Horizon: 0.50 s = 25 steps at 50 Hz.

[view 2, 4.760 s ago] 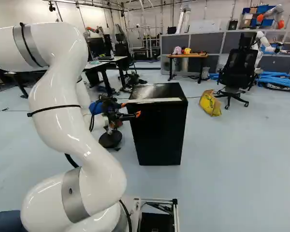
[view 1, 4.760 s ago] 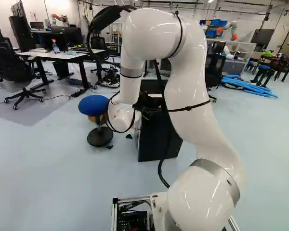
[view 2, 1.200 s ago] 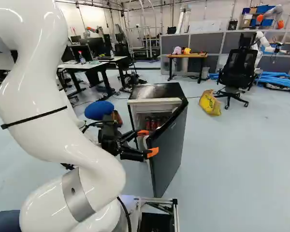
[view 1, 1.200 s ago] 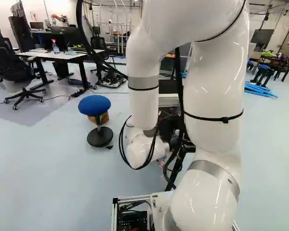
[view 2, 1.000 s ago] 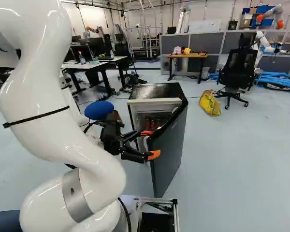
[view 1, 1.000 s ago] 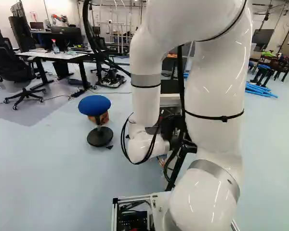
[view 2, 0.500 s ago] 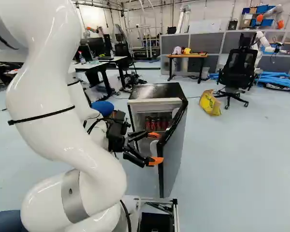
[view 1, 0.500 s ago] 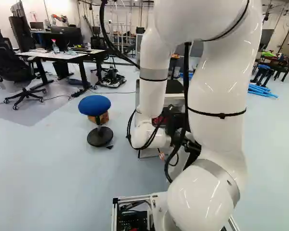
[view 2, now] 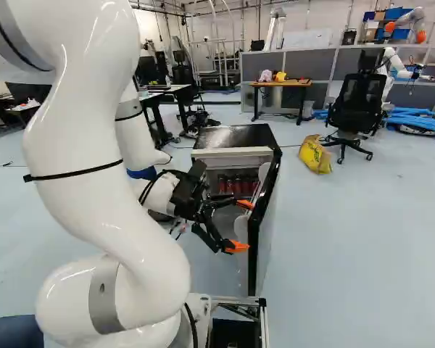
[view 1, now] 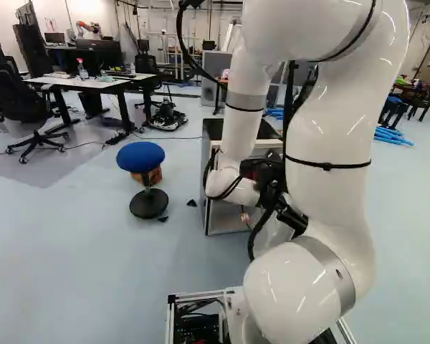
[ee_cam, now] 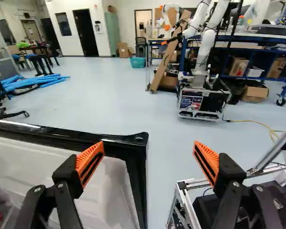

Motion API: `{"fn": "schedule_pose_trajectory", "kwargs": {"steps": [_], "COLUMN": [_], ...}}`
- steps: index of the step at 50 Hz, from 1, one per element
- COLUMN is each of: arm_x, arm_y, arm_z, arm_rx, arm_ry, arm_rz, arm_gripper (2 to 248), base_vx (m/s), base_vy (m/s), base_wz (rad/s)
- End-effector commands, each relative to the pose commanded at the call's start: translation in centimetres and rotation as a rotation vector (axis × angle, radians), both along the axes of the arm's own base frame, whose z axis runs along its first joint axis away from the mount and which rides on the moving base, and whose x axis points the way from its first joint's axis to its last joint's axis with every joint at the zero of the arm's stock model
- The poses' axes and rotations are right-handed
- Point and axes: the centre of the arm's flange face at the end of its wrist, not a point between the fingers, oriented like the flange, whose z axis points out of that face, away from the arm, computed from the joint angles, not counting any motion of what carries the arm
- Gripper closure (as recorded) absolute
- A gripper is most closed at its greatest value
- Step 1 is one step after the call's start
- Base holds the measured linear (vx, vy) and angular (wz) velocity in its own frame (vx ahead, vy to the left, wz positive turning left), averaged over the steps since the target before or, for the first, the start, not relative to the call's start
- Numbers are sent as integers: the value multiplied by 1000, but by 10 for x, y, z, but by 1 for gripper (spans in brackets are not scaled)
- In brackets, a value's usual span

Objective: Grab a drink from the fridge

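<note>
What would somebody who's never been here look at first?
Probably the big white arm, curving up right of the middle in the left base view. Then the fridge in the right base view, its door open and red cans inside. By that door, the open gripper shows bright orange pads.

At the right of the left base view, a glossy white arm [view 1: 327, 197] was formed of rounded segments, ringed with silver-grey collars [view 2: 103, 293] and thin black straps [view 2: 80, 172]. It was trailed by black cables [view 1: 289, 100]. The base frame [view 1: 201, 294] was built of pale metal bars. The black gripper [view 2: 241, 226] was tipped with ribbed, wedge-shaped orange pads [ee_cam: 89, 163] and studded with round screws [ee_cam: 259, 188].
</note>
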Motion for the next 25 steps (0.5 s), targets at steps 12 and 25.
{"fn": "schedule_pose_trajectory", "kwargs": {"steps": [12, 25], "arm_x": [20, 42], "arm_y": [-24, -54], "arm_z": [3, 7], "arm_rx": [34, 61], "arm_ry": [-52, -109], "arm_rz": [-118, -225], "arm_gripper": [3, 3], "base_vx": [0, 0], "base_vy": [0, 0], "base_wz": [0, 0]}}
